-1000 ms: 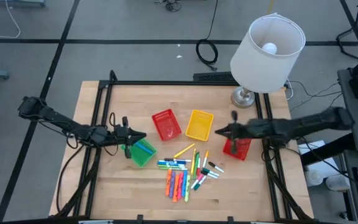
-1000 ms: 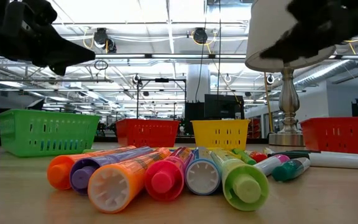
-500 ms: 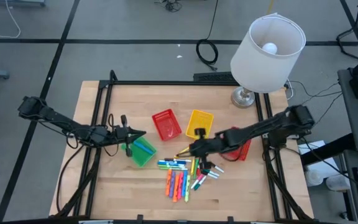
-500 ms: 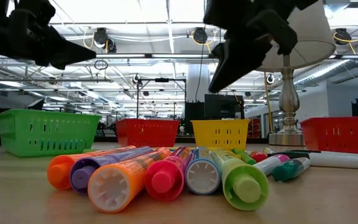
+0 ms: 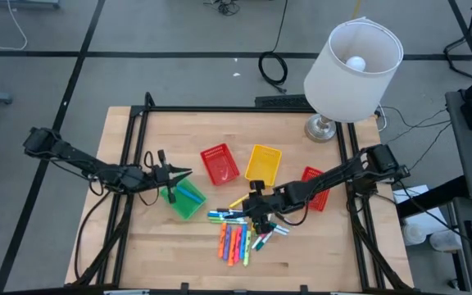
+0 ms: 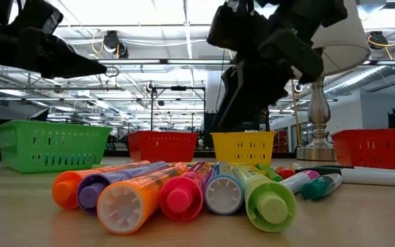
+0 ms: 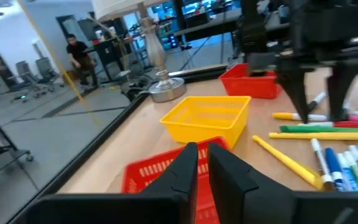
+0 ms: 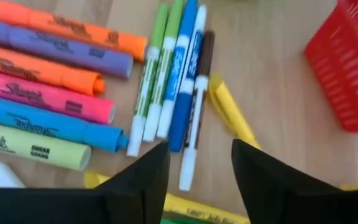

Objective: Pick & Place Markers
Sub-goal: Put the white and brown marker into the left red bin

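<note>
Markers (image 5: 240, 229) lay around the bench's middle, beneath our right gripper's (image 5: 256, 215) spread jaws, none pinched.

Lying packed mid-worktop (image 5: 318, 254): markers (image 5: 238, 232). Standing behind: red, yellow baskets (image 5: 263, 164); green basket (image 5: 185, 200) leftward. Leaving bare board along front and left edges; lamp (image 5: 352, 59) blocking far-right corner.

The table (image 5: 318, 262) is pale, matt planked wood, the markers (image 8: 48, 96) smooth plastic with a slight sheen, the baskets (image 6: 52, 145) glossy plastic mesh, the lamp's shade (image 5: 352, 70) matt white cloth and its base (image 5: 319, 129) polished metal.
</note>
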